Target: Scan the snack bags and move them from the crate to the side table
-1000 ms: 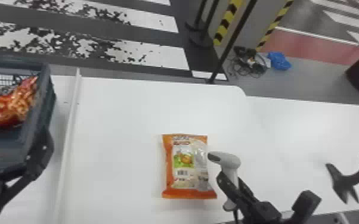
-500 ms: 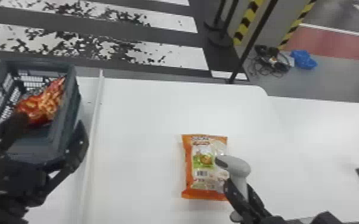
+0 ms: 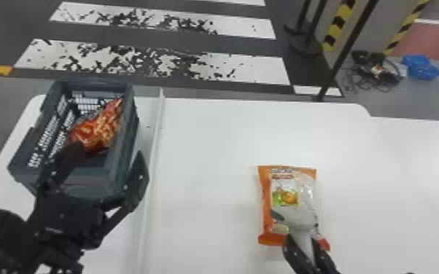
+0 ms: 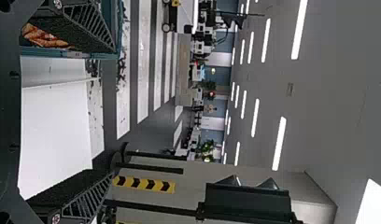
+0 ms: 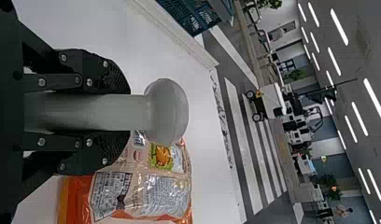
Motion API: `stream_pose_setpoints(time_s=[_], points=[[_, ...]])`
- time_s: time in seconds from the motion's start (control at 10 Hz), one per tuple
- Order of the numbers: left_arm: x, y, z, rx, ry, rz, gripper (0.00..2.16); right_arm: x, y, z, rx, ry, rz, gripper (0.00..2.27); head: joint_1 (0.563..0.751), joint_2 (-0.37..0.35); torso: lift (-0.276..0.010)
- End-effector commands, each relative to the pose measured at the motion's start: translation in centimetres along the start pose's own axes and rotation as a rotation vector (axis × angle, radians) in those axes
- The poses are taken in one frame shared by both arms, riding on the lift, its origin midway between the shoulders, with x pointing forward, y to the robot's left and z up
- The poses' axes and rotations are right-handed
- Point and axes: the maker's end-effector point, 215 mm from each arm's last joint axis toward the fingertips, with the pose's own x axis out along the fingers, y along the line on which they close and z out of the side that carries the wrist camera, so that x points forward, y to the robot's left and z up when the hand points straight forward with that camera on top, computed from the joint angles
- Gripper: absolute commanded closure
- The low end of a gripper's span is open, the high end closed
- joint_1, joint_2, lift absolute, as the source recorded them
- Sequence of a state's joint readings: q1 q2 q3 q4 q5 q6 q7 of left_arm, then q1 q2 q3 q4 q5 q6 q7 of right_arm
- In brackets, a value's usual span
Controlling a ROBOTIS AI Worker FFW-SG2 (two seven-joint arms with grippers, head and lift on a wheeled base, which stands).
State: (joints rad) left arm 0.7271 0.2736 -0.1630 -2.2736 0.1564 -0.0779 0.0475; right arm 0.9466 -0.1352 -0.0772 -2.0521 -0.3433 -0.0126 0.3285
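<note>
Left black two-finger gripper [image 3: 107, 151] hung empty, fingers spread wide, by dark grey plastic crate [image 3: 87, 182]. Shiny red-orange snack bag [image 3: 100, 127] lay inside, about 11 o'clock from fingertips in head view, long axis roughly 7 to 1. Left arm way nearer, so prob its grab next. Right black gripper [image 3: 302, 240] had pale grey scanner [image 3: 295, 218] clamped, over flat orange-and-clear snack bag [image 3: 286, 196] on white table [image 3: 211, 164].

In the head view, the crate [image 3: 84, 184] has shifted from the left edge inward, the snack bag [image 3: 290, 175] from centre to right of centre, the left gripper [image 3: 107, 153] rightward too; the right gripper [image 3: 303, 242] has brought the scanner [image 3: 299, 218] across the bag's lower half
</note>
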Motion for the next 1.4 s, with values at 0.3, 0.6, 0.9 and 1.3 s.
stream_pose_setpoints(time_s=[0.3,0.6,0.9,1.3], points=[[-0.4,0.1,0.8,-0.001,-0.026,0.001,0.07,0.1,-0.5,-1.5,-0.013,0.015,-0.014,2.24,0.695,-0.115,-0.087],[-0.6,0.3,1.0,-0.003,-0.039,0.005,0.07,0.8,-0.9,-2.4,-0.018,0.016,-0.015,2.24,0.695,-0.109,-0.087],[-1.0,0.5,1.6,-0.003,-0.060,0.009,0.07,1.1,-0.8,-2.6,-0.025,0.014,-0.013,2.23,0.695,-0.101,-0.087],[-1.0,0.5,1.9,-0.006,-0.065,0.012,0.07,-0.2,-2.7,2.2,-0.026,-0.087,-0.032,2.24,0.695,-0.109,-0.087]])
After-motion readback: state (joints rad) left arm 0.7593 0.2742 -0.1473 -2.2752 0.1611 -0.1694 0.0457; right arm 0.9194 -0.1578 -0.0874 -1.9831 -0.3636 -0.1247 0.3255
